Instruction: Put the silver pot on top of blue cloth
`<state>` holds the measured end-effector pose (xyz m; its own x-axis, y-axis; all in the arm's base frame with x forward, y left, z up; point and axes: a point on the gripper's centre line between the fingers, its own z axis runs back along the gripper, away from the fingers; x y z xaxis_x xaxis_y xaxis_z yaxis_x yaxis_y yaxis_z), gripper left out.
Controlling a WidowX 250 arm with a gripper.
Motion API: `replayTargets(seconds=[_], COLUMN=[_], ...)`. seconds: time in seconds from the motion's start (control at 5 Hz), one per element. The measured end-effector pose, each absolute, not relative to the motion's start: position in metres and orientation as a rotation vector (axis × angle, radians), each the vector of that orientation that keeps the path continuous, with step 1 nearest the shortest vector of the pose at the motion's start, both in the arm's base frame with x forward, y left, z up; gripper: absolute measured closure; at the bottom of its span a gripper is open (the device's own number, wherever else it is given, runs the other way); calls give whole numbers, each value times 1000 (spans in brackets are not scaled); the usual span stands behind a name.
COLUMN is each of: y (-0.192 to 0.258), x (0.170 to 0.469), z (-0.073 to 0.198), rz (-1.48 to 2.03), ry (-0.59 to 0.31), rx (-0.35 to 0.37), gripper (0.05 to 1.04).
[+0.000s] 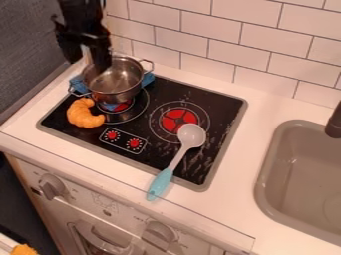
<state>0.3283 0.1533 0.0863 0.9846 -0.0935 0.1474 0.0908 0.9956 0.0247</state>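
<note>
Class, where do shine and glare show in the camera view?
Camera view: bright highlights on the silver pot's metal; also in the camera view, pale streaks on the black stovetop near the spoon, glare or scuffs, I cannot tell which.

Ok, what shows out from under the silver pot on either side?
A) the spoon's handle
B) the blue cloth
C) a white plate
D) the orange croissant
B: patches of the blue cloth show on both sides of the silver pot, and a bit more shows beneath its near edge.
</note>
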Motion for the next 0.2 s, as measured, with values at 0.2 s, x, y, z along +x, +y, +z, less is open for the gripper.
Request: replayTargets(seconds=[0.2], y=[145], x=[316], z=[93], rz=[-113], ry=[-159], rx=[3], gripper=[83])
